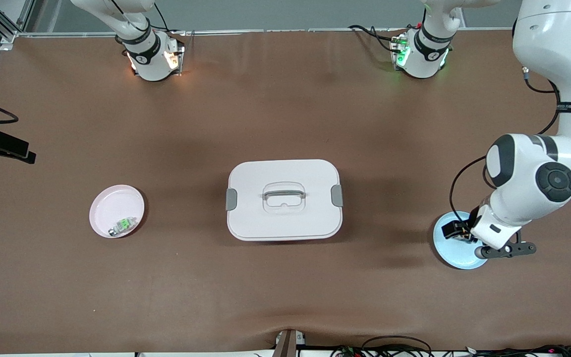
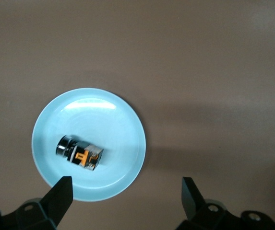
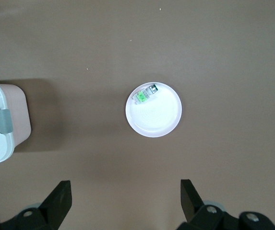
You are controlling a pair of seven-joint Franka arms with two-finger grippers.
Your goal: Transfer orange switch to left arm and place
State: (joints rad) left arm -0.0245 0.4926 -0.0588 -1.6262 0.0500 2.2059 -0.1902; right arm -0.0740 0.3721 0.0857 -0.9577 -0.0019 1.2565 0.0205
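Item: small cylindrical orange switch (image 2: 79, 154), black body with orange markings, lying on its side in the round pale-blue plate (image 2: 127, 120) at the left arm's end of the brown bench (image 1: 285, 297); its long axis runs slantwise to the line between the fingers of the left pincer (image 2: 125, 196), which hangs over the plate, jaws spread wide and empty. The right pincer (image 3: 125, 199) waits high over the right arm's end, jaws spread and empty, above the round pink plate (image 3: 168, 117) holding a green-and-silver part (image 3: 144, 96). Obstacle: large white lidded plastic box (image 1: 284, 199), mid-bench between the two plates, with bare bench all round it.

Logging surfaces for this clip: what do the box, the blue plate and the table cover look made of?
The box looks like matte white plastic with grey clasps, its corners moulded round. The blue plate is glossy, with ring highlights: glazed ceramic or hard plastic, I cannot tell which. The table cover looks like dull brown felt or paper, straight at its near edge.
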